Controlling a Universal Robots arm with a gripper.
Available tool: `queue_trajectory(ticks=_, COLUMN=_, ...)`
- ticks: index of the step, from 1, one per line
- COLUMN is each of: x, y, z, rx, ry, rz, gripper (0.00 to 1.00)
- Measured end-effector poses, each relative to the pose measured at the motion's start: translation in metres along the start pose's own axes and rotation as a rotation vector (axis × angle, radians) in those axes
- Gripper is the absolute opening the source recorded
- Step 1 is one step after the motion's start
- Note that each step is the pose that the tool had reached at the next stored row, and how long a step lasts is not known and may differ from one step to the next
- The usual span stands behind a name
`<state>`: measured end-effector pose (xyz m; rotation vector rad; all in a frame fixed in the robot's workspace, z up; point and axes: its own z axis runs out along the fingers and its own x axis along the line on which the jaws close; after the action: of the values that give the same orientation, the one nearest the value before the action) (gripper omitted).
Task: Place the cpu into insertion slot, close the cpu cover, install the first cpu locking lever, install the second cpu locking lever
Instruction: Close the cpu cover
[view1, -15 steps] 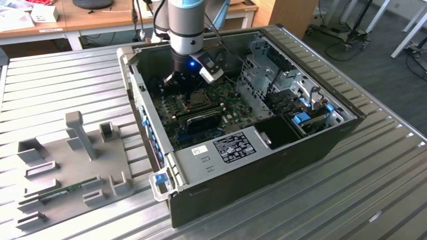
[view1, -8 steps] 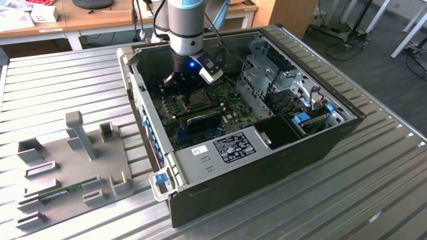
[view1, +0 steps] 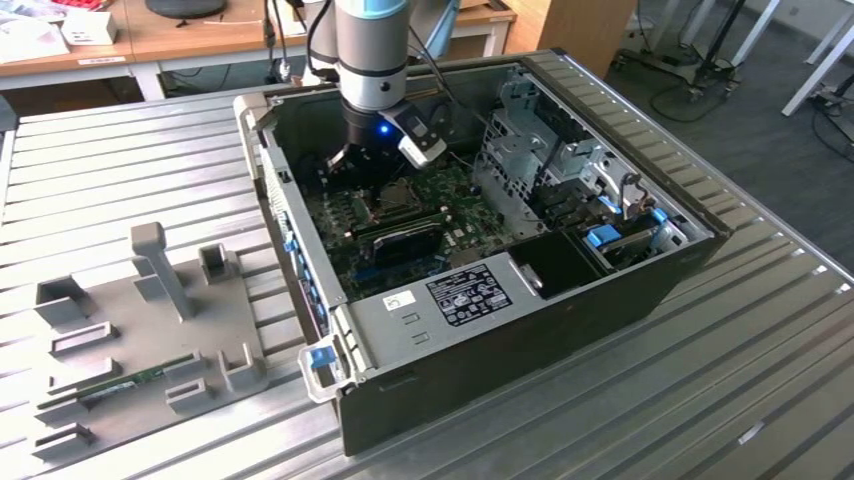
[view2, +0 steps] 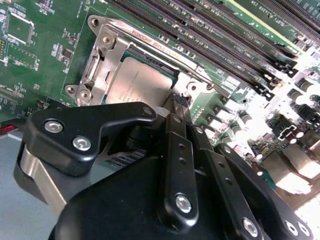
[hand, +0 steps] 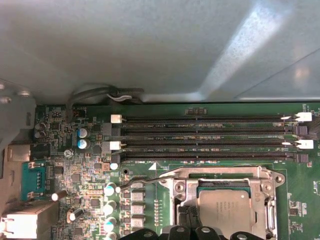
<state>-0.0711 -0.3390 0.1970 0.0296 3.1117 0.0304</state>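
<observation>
Ribbed metal table (view1: 120, 170) took up most of the room, w/ wooden desks (view1: 200, 35) behind it, and an open pc case (view1: 534, 330) lay on its side in the middle. Off to the exterior view's left sat a grey fixture tray (view1: 134, 330) w/ a memory stick (view1: 140, 380) lying in it, well apart from the case. Arm (view1: 367, 50) was reaching straight down into the case, gripper (view1: 347, 175) low over the green motherboard (view1: 441, 215), right by the insertion slot (view1: 396, 200). Up close, both wrist views had the cpu (view2: 140, 82) (hand: 230, 210) sitting flat in that slot, grey top up. The cpu cover (view2: 100, 55) (hand: 215, 174) lay down around it, silvery frame on all sides, cut-out showing the chip. Thin wire lever (hand: 145, 180) (view2: 200, 75) ran along the socket edge nearest the memory slots (hand: 200, 135) (view2: 210, 35); couldn't tell if it was latched. Gripper (view2: 176, 107) (hand: 187, 216) tip was down at the socket's edge, just beside the cpu, on the side facing the rear ports, touching or nearly so. Open or closed? Closed, and it didn't have hold of anything.
</observation>
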Motion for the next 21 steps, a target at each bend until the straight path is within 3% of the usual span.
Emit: queue_trajectory(ticks=21, x=0.0003, y=-0.0004, z=0.0006, rx=0.0008, ry=0.0005, rz=0.0, gripper=0.1)
